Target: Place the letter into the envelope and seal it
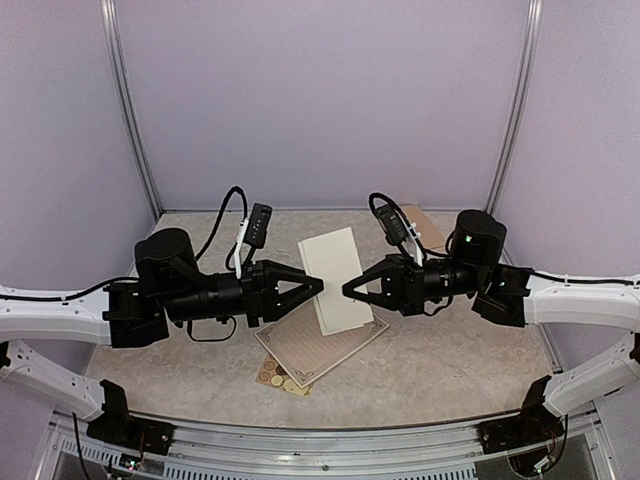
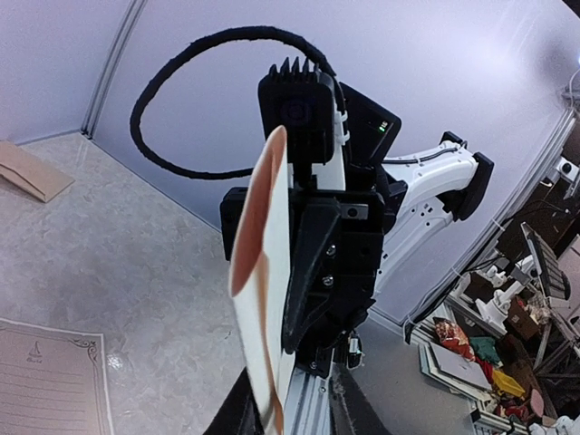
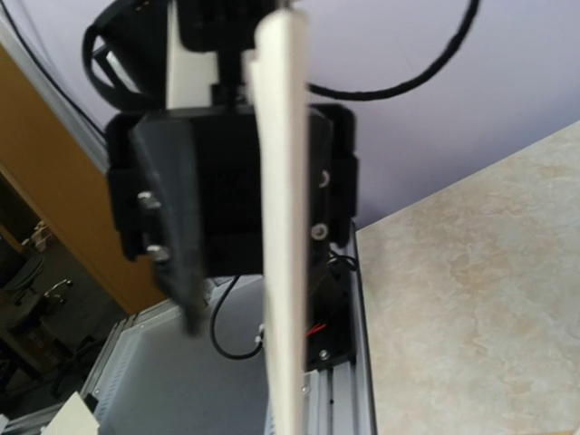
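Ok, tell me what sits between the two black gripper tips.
A white paper sheet spans the gap between the left gripper and the right gripper. The top external view shows its face; both wrist views catch it nearly edge-on.

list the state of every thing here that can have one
white folded paper sheet: held in the air between both tools
right tool: shut on that sheet's edge
left tool: at its other edge, grip unclear
cream ornate-bordered ruled sheet: flat on the table, face up
tan kraft paper envelope: lying behind the right arm
tan sheet of round stickers: flat, near edge
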